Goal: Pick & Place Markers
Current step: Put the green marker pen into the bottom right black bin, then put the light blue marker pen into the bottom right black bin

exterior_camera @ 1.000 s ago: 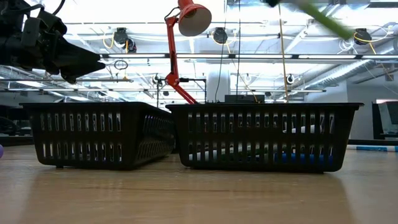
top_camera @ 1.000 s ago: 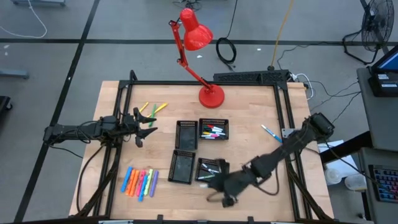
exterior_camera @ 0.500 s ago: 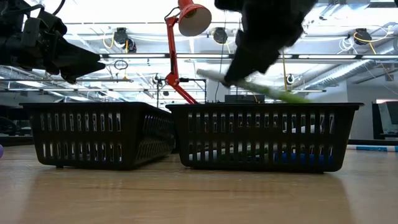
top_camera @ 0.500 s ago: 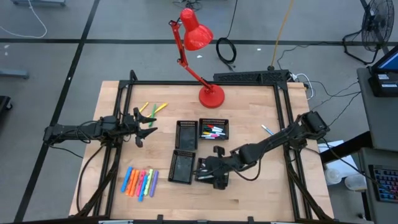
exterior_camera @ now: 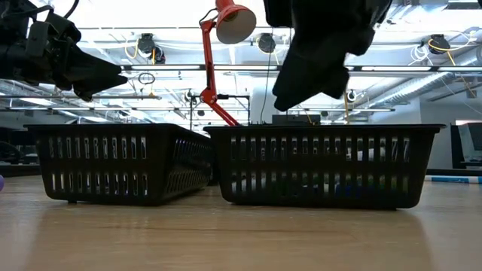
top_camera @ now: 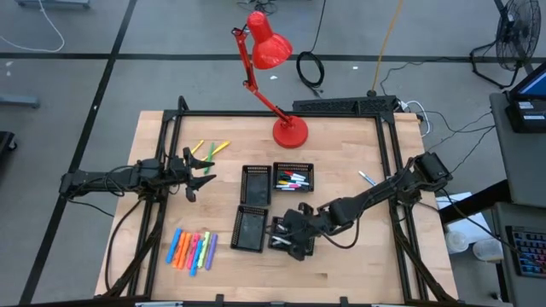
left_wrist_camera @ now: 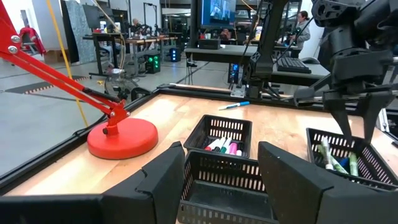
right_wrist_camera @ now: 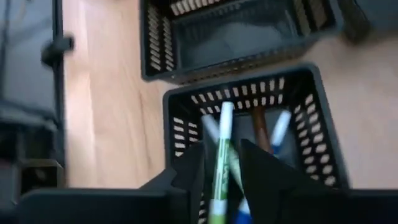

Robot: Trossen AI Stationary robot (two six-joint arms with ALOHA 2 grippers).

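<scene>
One green marker sits between the right gripper's part-open fingers over the tray; hold unclear, may snag.

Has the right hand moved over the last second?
Yes. The right hand went from the bare wood at the table's front edge back toward the red lamp, now over the front-right tray.

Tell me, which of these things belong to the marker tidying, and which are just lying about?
Part of the job:
- highlighters lying in a row
- markers in the far tray
- green marker below the right hand
- blue pen

Just lying about:
- red lamp
- coiled cable
</scene>
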